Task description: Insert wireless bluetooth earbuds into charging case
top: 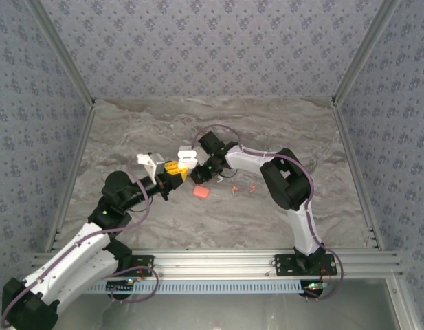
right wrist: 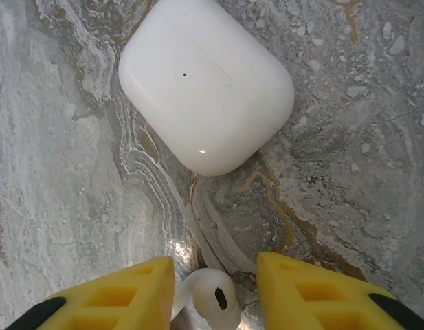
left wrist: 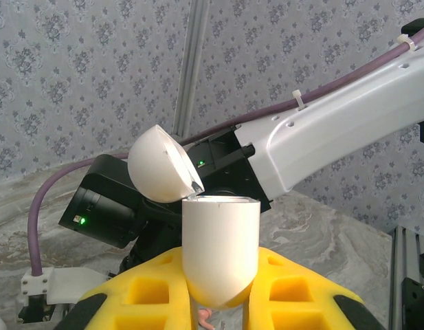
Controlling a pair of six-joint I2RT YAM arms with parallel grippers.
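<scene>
The grey veined marble table lies under both grippers. The white right arm stretches across just behind the left gripper's load, and its black wrist sits close behind the raised lid.

The left gripper is clenched on a white rounded plastic charging case. The case stands upright between the yellow fingers, its rounded bottom pinched low between them and its open mouth facing up. Its domed lid is flipped back on the hinge, tilted up and away to the gripper's left. From above, this gripper holds the case off the table, right beside the right arm's wrist.

A closed white rounded-square case lies flat on the marble straight ahead of the right gripper's fingertips, apart from them.

A coral rounded-square case lies on the table just on the base side of the right gripper. Two tiny coral-red earbuds lie off to that gripper's right; their detail is too small to read.

The right gripper points down at the table with its jaws parted. A white stemmed plastic earbud lies on the marble between them. It is close against the left finger, and a strip of marble shows between it and the right finger, so it is not gripped.
</scene>
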